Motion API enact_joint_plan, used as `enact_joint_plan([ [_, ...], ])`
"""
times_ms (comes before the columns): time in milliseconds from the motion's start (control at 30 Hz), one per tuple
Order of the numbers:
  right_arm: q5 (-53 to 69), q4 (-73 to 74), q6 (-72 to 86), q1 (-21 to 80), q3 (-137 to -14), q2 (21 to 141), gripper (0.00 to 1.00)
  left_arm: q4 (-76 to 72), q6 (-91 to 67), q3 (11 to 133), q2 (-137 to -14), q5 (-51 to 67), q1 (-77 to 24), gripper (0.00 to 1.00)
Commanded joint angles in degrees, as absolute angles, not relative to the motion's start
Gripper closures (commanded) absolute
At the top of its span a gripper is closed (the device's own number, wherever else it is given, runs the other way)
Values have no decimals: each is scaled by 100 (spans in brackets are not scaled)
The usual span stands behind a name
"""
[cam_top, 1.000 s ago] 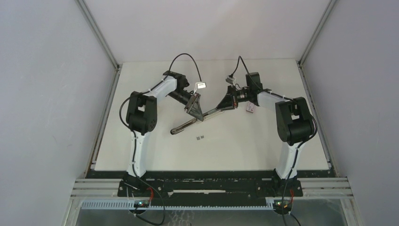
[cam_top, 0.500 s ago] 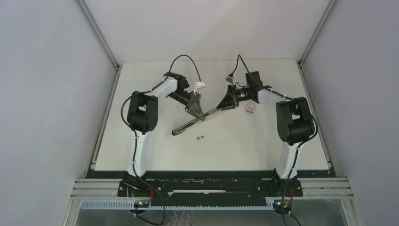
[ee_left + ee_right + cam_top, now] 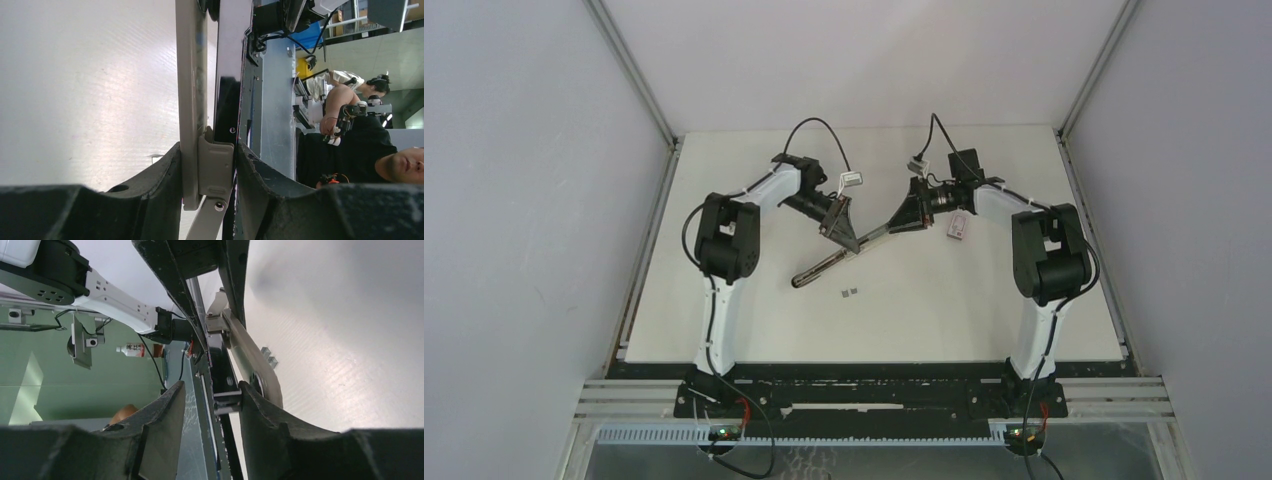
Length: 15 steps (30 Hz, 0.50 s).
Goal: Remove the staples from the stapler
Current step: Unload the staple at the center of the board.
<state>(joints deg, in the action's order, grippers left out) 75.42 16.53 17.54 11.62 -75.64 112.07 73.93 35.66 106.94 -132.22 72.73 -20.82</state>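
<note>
- Stapler (image 3: 827,265) up near the middle of the table (image 3: 984,310), lying on a slant between the two arms. Its near end points toward the left arm's base and its far end toward the right arm's wrist.
- From above it looks slim, dark and rod-like, the longest item out here. I cannot tell whether its near tip touches the table.
- Left wrist view shows the stapler (image 3: 192,100) as two long narrow arms running side by side. One is pale dull-grey metal with scuffs, the other glossy black. A grey bracket with a small rivet joins them low in the frame.
- Right wrist view shows the stapler (image 3: 248,359) with a flat silvery arm angling away from the dark body (hinge apparently parted here), and a round rivet near its lower end.
- Left gripper (image 3: 852,243) is clamped on the stapler partway along it. In its own view the left gripper (image 3: 207,155) has both fingers pressed against the sides.
- Right gripper (image 3: 886,230) is at the far end. In its own view the right gripper (image 3: 212,390) has its jaws apart and loose around the stapler, with a gap showing beside one finger.
- Staples (image 3: 851,293) are two tiny grey specks on the table just near-side of the stapler. They also show as staples (image 3: 268,356) beyond the silvery arm.
- Pink-and-grey piece (image 3: 959,229) lies on the table beside the right forearm.
</note>
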Motion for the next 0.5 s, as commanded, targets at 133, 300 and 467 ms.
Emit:
enact_joint_plan([
  [133, 7079, 2119, 1447, 894, -7896, 11267, 55, 6399, 2278, 10670, -13009, 6880, -1922, 100],
  [300, 6744, 2322, 1378, 694, -7931, 11285, 55, 5805, 1746, 10619, -12896, 6153, -1879, 100],
  [467, 6499, 2601, 1199, 568, -8024, 11223, 55, 5554, 1533, 10770, -12926, 5124, -1881, 100],
])
